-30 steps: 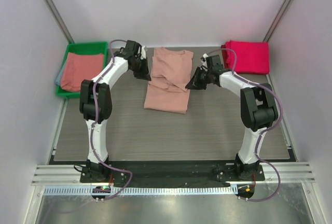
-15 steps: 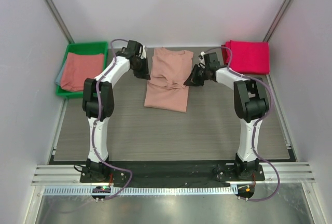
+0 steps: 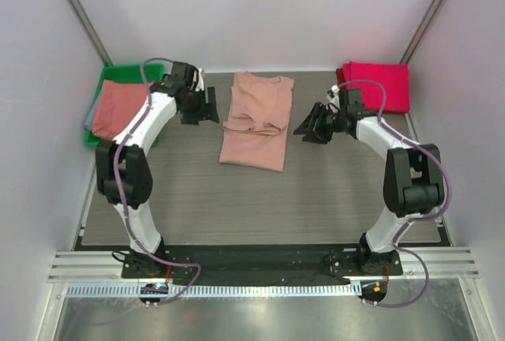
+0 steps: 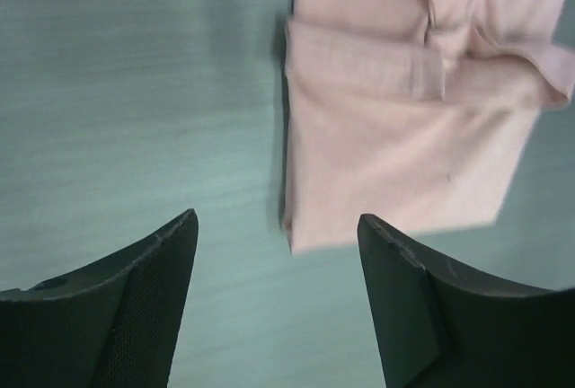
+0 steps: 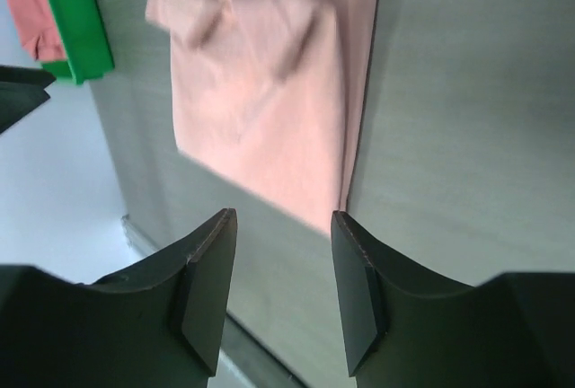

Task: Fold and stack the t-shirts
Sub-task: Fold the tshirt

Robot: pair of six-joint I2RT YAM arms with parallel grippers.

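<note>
- The salmon-pink t-shirt [image 3: 256, 124] lies partly folded at the far middle of the table [image 3: 237, 199].
- The left gripper [image 3: 208, 109], just left of it, has its jaws spread wide and empty.
- The right gripper [image 3: 306, 129], just right of it, has its jaws parted and empty.
- The magenta t-shirt [image 3: 379, 86] lies folded at the far right corner.

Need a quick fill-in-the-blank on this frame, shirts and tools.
The green bin sits at the far ____ corner of the table.
The magenta t-shirt lies at the far ____ corner.
The pink t-shirt lies ____ the left tool and right tool.
Both tools are ____, holding nothing.
Missing: left; right; between; open.
</note>
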